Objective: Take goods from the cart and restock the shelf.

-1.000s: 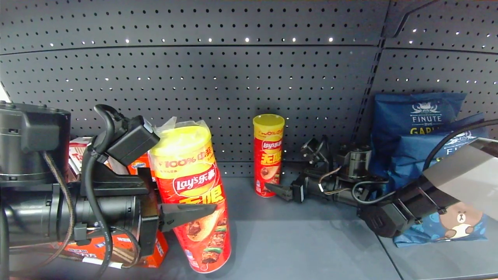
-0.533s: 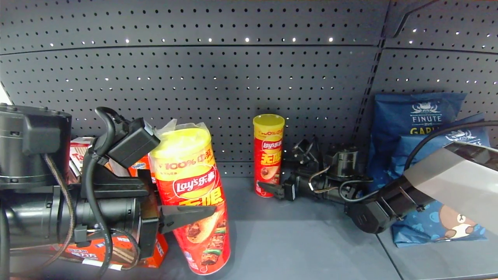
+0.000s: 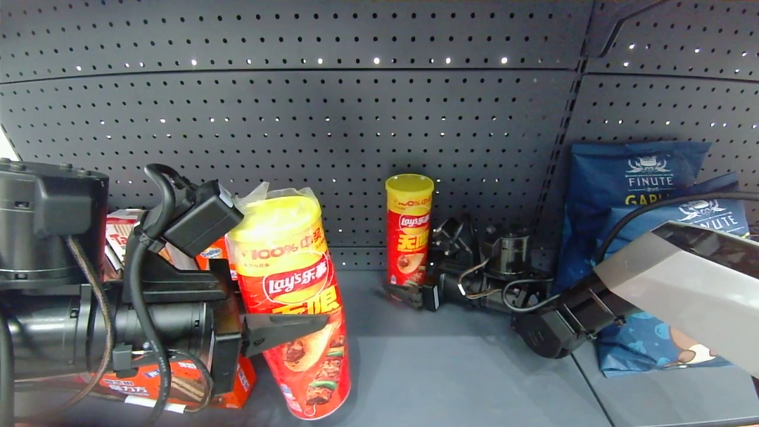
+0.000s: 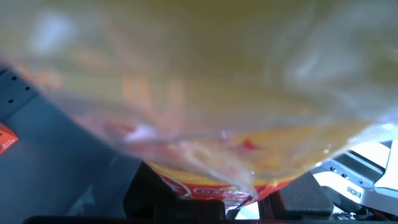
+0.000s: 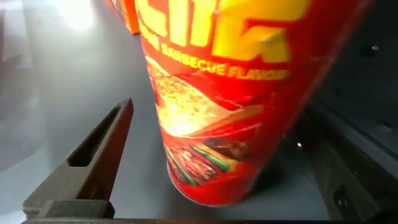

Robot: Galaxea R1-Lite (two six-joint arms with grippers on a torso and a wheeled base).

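Observation:
A tall red chips can with a yellow lid and a loose plastic wrap stands tilted at the front left of the shelf. My left gripper is shut on its lower half; one finger crosses its front. Up close in the left wrist view, the can is a blur of yellow and red. A second, matching chips can stands upright by the back wall. My right gripper is open at that can's base, and the can sits between the two fingers without visible contact.
Orange snack boxes lie behind and under my left arm. Blue snack bags lean on the back wall at the right, behind my right arm. The grey shelf floor between the two cans is free. A perforated back panel closes the shelf.
My right arm has slid left along the shelf, so its open fingers now flank the far can's base. The left arm and its can have stayed put.

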